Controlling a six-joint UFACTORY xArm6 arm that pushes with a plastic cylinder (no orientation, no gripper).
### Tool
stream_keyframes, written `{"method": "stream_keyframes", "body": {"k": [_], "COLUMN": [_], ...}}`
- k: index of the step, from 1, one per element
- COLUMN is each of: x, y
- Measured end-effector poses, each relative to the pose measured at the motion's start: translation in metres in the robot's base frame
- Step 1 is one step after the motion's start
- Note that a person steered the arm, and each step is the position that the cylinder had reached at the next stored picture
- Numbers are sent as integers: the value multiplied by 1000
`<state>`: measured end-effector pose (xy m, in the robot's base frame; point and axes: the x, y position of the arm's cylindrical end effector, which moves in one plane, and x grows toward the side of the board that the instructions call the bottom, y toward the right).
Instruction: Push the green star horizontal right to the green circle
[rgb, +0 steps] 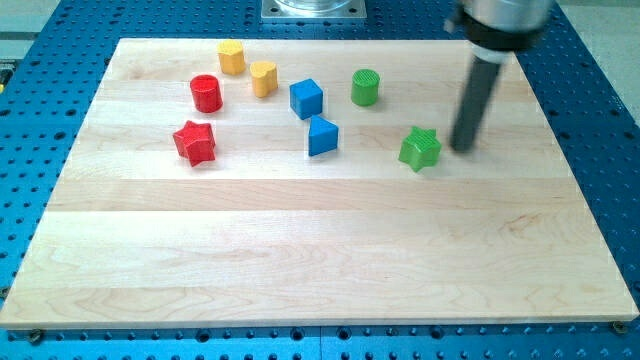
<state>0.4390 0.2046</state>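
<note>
The green star (420, 149) lies on the wooden board right of the middle. The green circle (365, 87) stands further up and to the left of it, near the view's top. My tip (462, 148) rests on the board just right of the green star, a small gap apart from it. The dark rod rises from there toward the view's top right.
A blue cube (306, 98) and a blue wedge-like block (322, 136) sit left of the green star. A red star (195, 142), a red cylinder (206, 93), a yellow hexagon-like block (232, 57) and a yellow heart-like block (264, 77) lie at the upper left. The board's rim (300, 322) meets a blue perforated table.
</note>
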Motion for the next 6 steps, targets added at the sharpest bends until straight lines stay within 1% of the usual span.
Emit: {"method": "stream_keyframes", "body": {"k": [1, 2, 3, 4, 5, 6], "x": [61, 42, -12, -78, -59, -112], "y": [-24, -73, -92, -74, -34, -35]}}
